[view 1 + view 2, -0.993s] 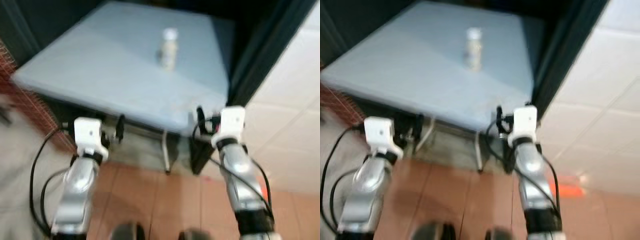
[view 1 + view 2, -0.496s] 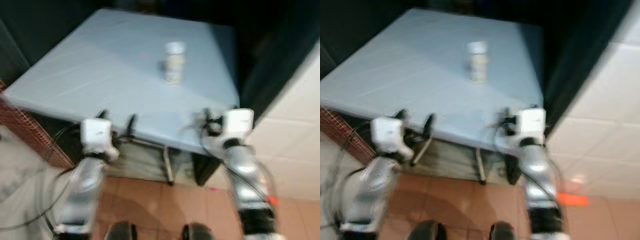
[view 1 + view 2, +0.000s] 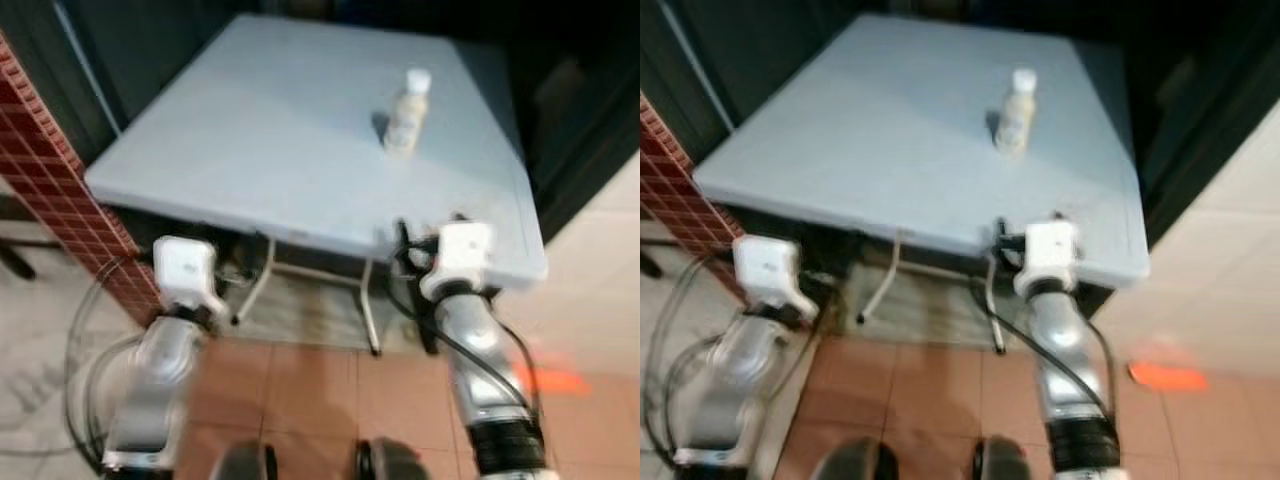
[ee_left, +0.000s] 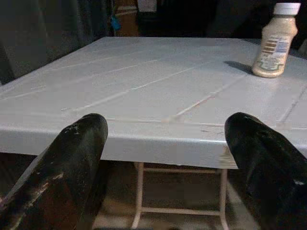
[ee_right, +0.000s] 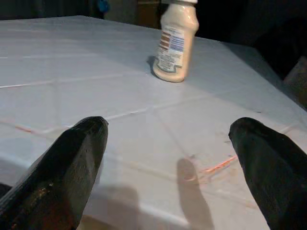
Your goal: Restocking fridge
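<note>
Over on our left there's a red brick wall [image 3: 40, 160], and our left hand [image 4: 163, 158] sits at the near edge of the pale tabletop [image 3: 290, 130], fingers spread and empty. Compared with a second ago the tabletop looks closer and sharper, so we've shuffled in. Right hand [image 5: 168, 158], also wide apart, now faces the bottle [image 5: 175, 40] standing upright further along, so reaching for it looks next.

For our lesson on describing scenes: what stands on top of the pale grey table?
One upright cream plastic bottle with a white cap, on the pale grey table toward its far right. The far edge is in shadow.
</note>
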`<state>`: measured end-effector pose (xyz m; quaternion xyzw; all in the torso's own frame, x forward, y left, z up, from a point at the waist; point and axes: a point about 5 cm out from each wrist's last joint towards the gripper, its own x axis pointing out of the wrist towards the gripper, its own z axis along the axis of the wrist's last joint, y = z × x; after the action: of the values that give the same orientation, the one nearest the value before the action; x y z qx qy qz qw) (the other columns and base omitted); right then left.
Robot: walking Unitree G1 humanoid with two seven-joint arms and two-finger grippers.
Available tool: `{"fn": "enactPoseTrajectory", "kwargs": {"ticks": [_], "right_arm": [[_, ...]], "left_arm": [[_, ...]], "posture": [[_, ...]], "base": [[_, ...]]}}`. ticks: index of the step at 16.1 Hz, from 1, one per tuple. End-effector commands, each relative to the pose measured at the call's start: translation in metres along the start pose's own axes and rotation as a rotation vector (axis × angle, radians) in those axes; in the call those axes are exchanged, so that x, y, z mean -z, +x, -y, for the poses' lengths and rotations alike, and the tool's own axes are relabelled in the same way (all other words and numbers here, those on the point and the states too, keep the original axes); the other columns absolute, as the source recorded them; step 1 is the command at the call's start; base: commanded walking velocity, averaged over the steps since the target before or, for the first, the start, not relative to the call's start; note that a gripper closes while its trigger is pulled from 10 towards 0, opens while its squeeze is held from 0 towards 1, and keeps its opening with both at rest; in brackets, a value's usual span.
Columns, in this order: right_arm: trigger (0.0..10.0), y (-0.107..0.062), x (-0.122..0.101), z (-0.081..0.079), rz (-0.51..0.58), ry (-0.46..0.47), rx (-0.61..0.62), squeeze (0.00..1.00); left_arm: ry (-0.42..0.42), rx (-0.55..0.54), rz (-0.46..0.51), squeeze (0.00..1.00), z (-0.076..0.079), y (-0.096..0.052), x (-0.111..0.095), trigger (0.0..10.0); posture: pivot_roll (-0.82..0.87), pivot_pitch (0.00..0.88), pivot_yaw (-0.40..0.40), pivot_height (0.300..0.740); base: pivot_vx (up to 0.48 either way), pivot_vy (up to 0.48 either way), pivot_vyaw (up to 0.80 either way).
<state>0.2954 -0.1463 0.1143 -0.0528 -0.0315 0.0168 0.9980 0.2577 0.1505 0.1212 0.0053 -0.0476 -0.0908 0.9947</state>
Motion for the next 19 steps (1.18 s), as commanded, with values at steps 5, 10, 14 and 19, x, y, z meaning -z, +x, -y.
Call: {"fn": "enactPoseTrajectory", "kwargs": {"ticks": [5, 10, 14, 19], "right_arm": [[10.0, 0.000, -0.004, 0.009, 0.020, -0.016, 0.027, 0.00], [10.0, 0.001, -0.007, 0.007, 0.038, -0.031, 0.013, 0.00], [10.0, 0.005, -0.013, 0.006, 0.065, -0.046, 0.009, 0.00], [10.0, 0.007, -0.015, 0.007, 0.077, -0.064, 0.030, 0.00]], "left_arm": [[-0.028, 0.057, 0.039, 0.00, 0.011, 0.002, -0.006, 10.0], [-0.028, 0.064, 0.042, 0.00, 0.011, 0.002, -0.006, 10.0], [-0.027, 0.069, 0.044, 0.00, 0.011, 0.004, -0.006, 10.0], [-0.037, 0.055, 0.050, 0.00, 0.010, 0.005, -0.007, 10.0]], "posture": [[0.02, 0.107, 0.022, 0.740], [0.02, 0.104, 0.020, 0.740], [0.01, 0.108, 0.026, 0.740], [0.01, 0.105, 0.025, 0.740]], "base": [[0.175, 0.000, 0.00], [0.349, 0.000, 0.00], [0.382, 0.000, 0.00], [0.225, 0.000, 0.00]]}}
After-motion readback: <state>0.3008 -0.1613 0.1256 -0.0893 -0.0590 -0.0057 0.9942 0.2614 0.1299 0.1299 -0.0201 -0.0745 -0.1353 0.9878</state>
